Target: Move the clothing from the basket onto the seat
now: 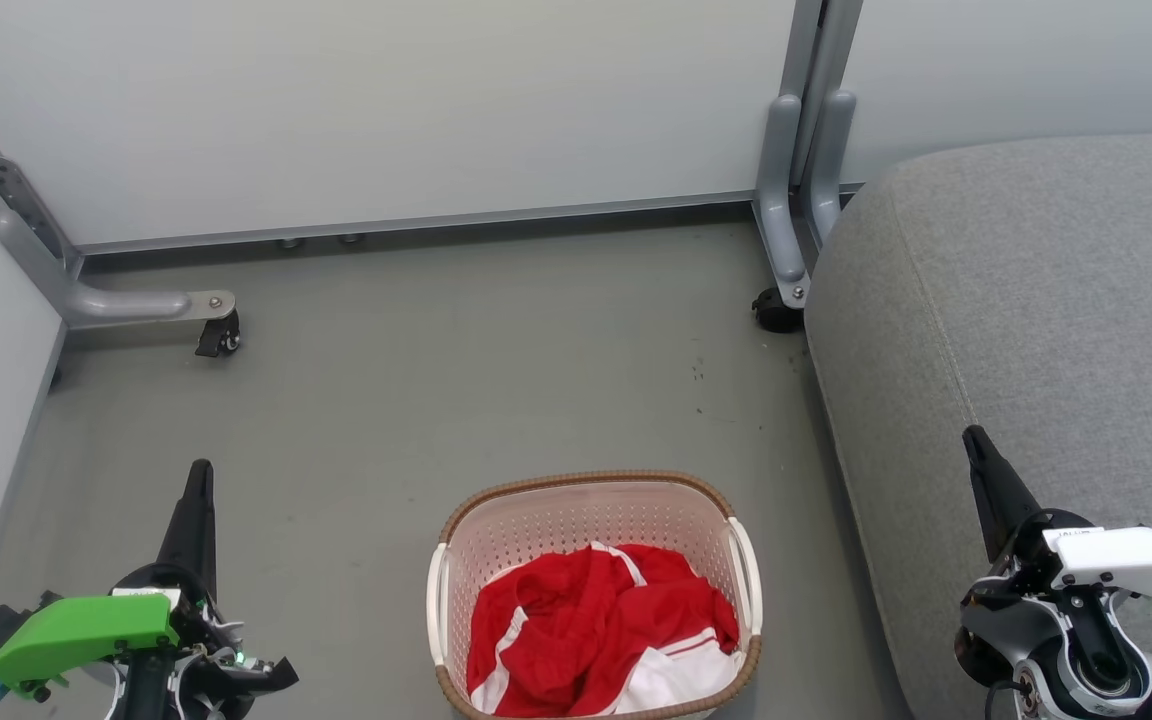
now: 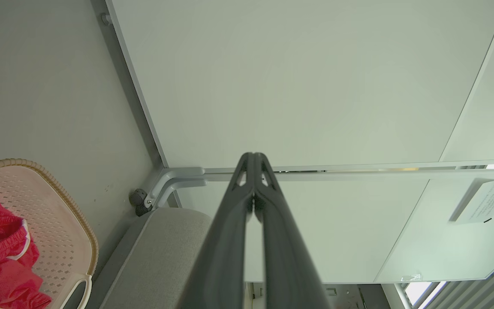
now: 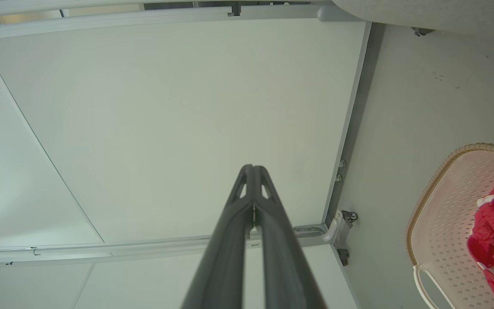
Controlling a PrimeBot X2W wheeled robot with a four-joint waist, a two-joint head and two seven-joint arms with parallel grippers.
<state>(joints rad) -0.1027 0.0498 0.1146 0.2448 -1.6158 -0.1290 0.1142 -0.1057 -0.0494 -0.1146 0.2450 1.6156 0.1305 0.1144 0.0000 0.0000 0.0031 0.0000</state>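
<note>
Both the left gripper (image 1: 200, 475) and right gripper (image 1: 972, 438) are sitting with fingers together, empty. Red clothing (image 1: 596, 620) is lying bunched inside the basket (image 1: 586, 481) on the floor (image 1: 436, 380), near the grey seat (image 1: 1036, 300).

Red clothing (image 1: 601, 625) heaped in basket (image 1: 496, 525) beside seat (image 1: 1036, 300).

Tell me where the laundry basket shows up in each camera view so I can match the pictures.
Head view: the basket sits bottom centre, left of the seat.
Left wrist view: lower left corner, cut by the edge.
Right wrist view: lower right edge, partly cut off.
Shared landmark: the red clothing heaped inside it.
</note>
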